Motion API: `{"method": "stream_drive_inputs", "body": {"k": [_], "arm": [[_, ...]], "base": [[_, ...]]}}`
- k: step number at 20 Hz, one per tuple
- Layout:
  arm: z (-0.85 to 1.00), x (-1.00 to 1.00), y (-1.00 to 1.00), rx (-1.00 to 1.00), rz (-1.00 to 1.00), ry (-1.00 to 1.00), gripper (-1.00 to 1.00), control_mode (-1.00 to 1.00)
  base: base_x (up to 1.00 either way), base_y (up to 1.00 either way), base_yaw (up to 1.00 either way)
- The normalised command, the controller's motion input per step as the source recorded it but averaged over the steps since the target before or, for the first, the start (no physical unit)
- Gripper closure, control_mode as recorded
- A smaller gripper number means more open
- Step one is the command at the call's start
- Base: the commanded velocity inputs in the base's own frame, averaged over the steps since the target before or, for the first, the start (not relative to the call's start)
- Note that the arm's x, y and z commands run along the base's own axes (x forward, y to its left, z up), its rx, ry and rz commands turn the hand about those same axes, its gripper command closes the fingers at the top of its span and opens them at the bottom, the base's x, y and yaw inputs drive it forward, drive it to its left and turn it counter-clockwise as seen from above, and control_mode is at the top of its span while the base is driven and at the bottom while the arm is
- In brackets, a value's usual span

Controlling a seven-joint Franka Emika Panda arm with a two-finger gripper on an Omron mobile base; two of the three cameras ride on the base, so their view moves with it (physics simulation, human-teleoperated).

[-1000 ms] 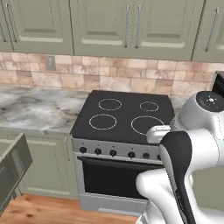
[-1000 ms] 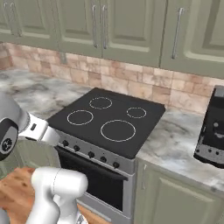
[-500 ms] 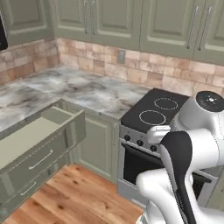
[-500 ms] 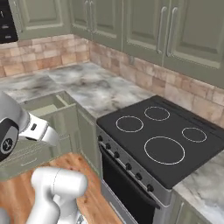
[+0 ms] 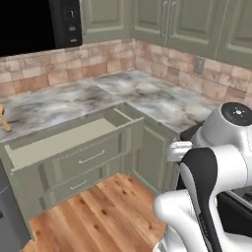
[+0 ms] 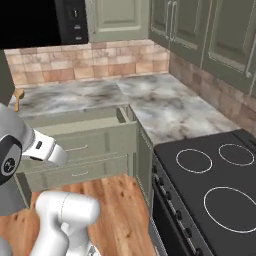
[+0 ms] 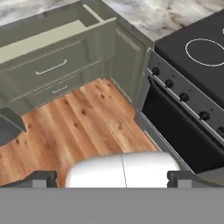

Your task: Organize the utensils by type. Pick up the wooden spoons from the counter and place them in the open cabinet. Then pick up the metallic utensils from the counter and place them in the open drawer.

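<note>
Spoons are not picked up yet; the robot seems to be on its way to them.

From the left base view, one wooden spoon (image 5: 4,118) lies on the marbled table (image 5: 98,98), far left, under the black microwave (image 5: 39,24). The open drawer (image 5: 64,140) sticks out below, and its pale inside looks bare.

From the right base view, that wooden spoon (image 6: 18,97) lies on the table's left end, behind the drawer (image 6: 75,127).

In the hand view, the hand (image 7: 112,177) is spread wide and holds nothing. It looks down over the wood floor (image 7: 74,127), with the stove (image 7: 192,65) at one side. Next, I think it must get nearer and reach for the spoon.
</note>
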Motion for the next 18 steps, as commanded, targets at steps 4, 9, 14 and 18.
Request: {"method": "stream_drive_inputs", "body": {"k": [4,9,14,18], "arm": [[0.00,0.00,0.00,0.00,0.00,0.00,-1.00,1.00],[0.00,0.00,0.00,0.00,0.00,0.00,-1.00,1.00],[0.00,0.00,0.00,0.00,0.00,0.00,-1.00,1.00],[0.00,0.00,0.00,0.00,0.00,0.00,-1.00,1.00]], "base": [[0.29,-0.04,0.52],[0.23,-0.24,0.46],[0.25,-0.38,0.47],[0.34,-0.42,0.40]]}}
